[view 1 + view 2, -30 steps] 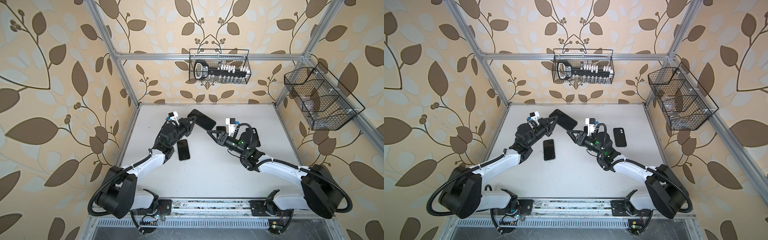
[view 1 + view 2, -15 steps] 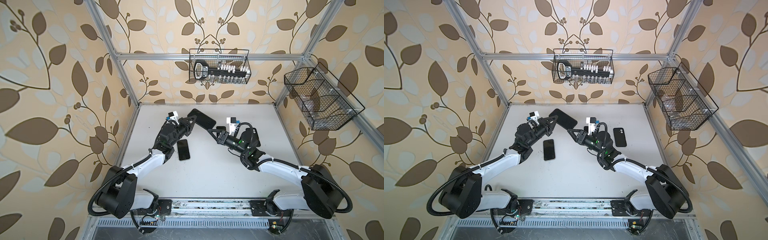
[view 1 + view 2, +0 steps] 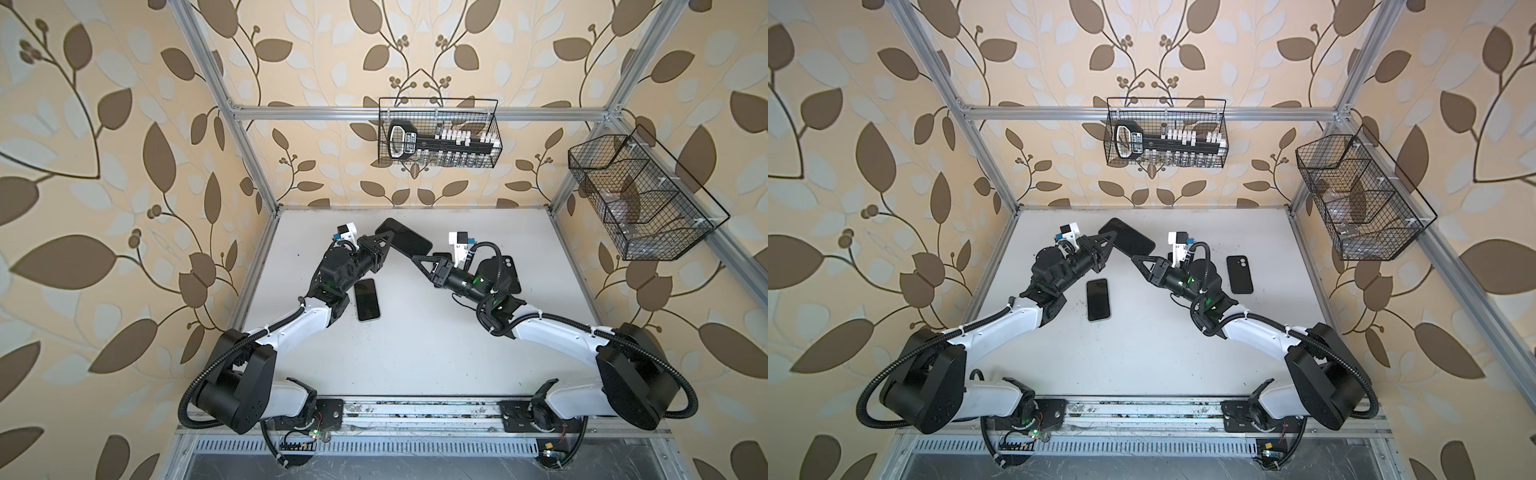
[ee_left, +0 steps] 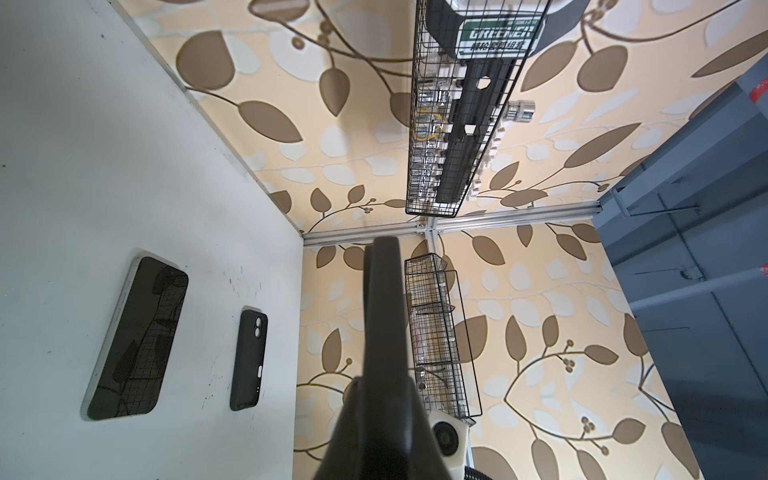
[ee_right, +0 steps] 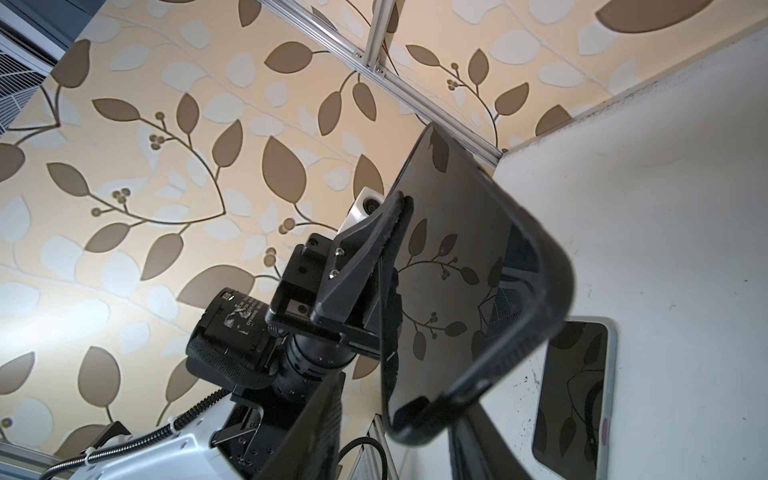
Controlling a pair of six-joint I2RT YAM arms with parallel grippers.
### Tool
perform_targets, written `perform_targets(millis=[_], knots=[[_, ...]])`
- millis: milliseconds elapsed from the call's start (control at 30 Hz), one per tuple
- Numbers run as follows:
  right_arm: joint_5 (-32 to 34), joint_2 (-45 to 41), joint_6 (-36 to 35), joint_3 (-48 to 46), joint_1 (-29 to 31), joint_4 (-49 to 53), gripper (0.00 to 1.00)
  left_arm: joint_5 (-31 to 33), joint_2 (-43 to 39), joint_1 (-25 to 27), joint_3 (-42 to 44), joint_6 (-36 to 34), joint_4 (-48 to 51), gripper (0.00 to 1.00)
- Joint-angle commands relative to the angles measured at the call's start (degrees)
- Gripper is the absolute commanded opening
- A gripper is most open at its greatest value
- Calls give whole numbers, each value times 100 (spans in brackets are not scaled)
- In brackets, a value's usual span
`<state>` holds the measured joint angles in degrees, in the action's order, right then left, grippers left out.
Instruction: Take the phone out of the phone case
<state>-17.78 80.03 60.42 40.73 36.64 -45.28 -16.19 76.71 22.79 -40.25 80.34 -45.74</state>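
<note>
Left gripper (image 3: pixel 385 240) clamped on the phone (image 5: pixel 449 249), which sits in its phone case (image 5: pixel 540 291), raised off the table (image 3: pixel 415 340). Right gripper (image 3: pixel 415 258): jaws apart, straddling the case's near corner. 1 bare phone (image 3: pixel 367 299) lies flat under the left wrist. 1 empty case (image 3: pixel 1239 274) lies behind the right wrist. Back basket (image 3: pixel 436 99) holds a socket set (image 3: pixel 440 143). Side basket (image 3: pixel 665 245): contents unclear.

2 arms (image 3: pixel 552 332) share 1 build — glossy white link shells (image 3: pixel 291 326) between matt black cylindrical joint housings (image 3: pixel 245 384), with ribbed black cable conduits (image 3: pixel 185 401) looping at each base. A white box-shaped wrist camera (image 3: pixel 348 230) tops the left gripper (image 3: pixel 388 237), whose black triangular fingers (image 5: pixel 361 245) show 2 silver screws (image 5: pixel 340 251).
</note>
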Motion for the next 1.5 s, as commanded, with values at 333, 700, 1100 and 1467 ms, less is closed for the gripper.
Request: perform_targets(millis=[333, 700, 1100, 1467], knots=[[-76, 238, 110, 295, 54, -289, 23, 19, -20, -46, -141, 138, -840, 0], [-41, 312, 57, 298, 78, -262, 11, 14, -28, -46, -167, 184, -836, 0], [53, 346, -611, 262, 113, -45, 4, 72, -36, -46, -193, 534, -619, 0], [653, 24, -2230, 91, 348, 537, 5, 112, -234, -46, -304, 1061, 88, 0]])
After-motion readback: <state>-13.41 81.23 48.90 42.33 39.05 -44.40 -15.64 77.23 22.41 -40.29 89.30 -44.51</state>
